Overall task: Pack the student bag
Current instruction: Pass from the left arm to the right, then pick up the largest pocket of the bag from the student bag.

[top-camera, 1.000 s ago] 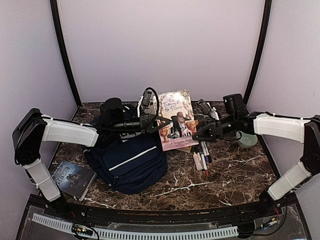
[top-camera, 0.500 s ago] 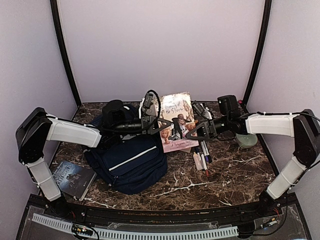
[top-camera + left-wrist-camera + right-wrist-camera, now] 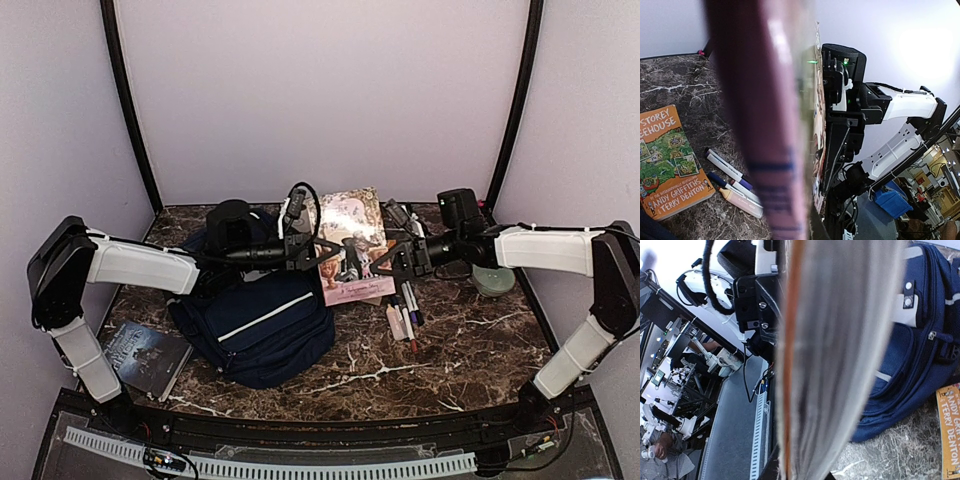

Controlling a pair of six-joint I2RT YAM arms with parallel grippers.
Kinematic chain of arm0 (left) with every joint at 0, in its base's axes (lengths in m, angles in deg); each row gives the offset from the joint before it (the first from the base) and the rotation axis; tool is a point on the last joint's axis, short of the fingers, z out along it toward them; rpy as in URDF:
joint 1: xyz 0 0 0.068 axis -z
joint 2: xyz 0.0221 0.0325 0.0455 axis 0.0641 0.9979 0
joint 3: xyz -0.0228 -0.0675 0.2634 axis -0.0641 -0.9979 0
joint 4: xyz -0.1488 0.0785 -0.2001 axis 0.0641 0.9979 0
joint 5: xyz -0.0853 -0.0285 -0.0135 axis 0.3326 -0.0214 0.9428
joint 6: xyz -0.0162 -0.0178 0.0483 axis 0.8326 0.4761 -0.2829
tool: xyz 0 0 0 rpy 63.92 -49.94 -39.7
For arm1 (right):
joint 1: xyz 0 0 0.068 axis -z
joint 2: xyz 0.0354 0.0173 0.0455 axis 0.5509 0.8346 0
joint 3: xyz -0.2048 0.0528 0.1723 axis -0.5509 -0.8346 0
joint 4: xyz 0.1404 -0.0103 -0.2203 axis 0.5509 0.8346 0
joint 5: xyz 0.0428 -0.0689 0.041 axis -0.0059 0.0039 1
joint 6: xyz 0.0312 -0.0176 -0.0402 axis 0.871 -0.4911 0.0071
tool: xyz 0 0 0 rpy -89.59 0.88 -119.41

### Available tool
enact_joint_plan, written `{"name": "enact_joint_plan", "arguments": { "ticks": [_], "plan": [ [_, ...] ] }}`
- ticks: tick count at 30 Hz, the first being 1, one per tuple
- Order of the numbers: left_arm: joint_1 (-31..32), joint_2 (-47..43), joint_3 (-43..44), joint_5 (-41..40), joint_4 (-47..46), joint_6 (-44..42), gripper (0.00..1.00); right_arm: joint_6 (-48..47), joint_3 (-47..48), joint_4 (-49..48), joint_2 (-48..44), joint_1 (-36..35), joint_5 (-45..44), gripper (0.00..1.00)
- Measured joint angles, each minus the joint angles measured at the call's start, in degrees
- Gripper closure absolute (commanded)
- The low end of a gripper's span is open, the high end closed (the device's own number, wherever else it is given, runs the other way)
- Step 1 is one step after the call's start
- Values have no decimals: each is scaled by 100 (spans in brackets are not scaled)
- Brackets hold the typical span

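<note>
The student bag (image 3: 265,320), navy with a white diagonal stripe, lies on the marble table at left centre; its zipped front shows in the right wrist view (image 3: 912,345). A pink picture book (image 3: 352,238) hangs upright above the table between both arms. My left gripper (image 3: 318,252) is shut on its spine side, whose blurred pink spine (image 3: 765,125) fills the left wrist view. My right gripper (image 3: 388,258) is shut on the opposite edge, with the grey page edges (image 3: 840,340) running between its jaws.
An orange book (image 3: 670,160) lies flat under the held one, with several markers (image 3: 403,315) beside it. A dark book (image 3: 147,357) lies at the front left. A pale green bowl (image 3: 495,281) sits under the right forearm.
My right gripper has moved left onto the book's right edge and closed on it. The book now stands more upright. The left gripper has kept its hold.
</note>
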Motion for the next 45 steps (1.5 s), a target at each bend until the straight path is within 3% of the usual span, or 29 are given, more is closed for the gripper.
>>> {"name": "enact_joint_plan", "arguments": {
  "ticks": [2,7,9,12,17,21,29,36,45],
  "plan": [
    [0,0,0,-7,15,7,97,-13,0,44,0,0,-96,99],
    [0,-37,0,-107,227,-109,71,-42,26,199,0,31,-328,100],
    [-2,-138,20,-264,627,-299,61,-76,105,369,0,87,-391,100],
    [-2,-343,201,-643,1578,-645,54,-245,455,949,2,295,-560,100],
    [-4,-855,575,-1394,3405,-1244,53,-844,1187,1965,0,737,-944,100],
    [15,-1255,632,-1939,4693,-1794,53,-1331,1202,2581,-92,946,-1639,100],
    [673,-1491,299,-2988,6026,-2699,54,-2098,726,3112,-1178,968,-2540,100],
    [1014,-595,986,-3250,6500,-2916,60,-2245,726,3263,-1281,973,-2564,100],
    [1222,1047,2199,-3499,7071,-2924,56,-2308,505,3340,-1344,973,-2459,100]
  ]
}}
